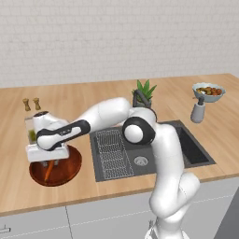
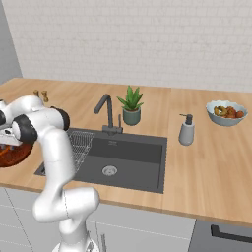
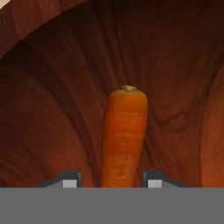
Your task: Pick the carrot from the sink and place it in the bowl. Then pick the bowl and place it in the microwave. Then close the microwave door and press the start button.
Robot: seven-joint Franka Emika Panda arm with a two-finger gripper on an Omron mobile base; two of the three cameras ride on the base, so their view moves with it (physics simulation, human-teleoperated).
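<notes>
Carrot (image 3: 124, 135) is down in the bowl (image 3: 52, 109) now, long axis running straight out btwn the jaws — fingertips (image 3: 70, 178) stand clear either side, so released imo.

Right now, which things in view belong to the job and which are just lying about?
Job: carrot between the fingertips of the gripper, over the bowl; sink.
Lying about: potted plant, soap dispenser, fruit bowl, two shakers.
</notes>
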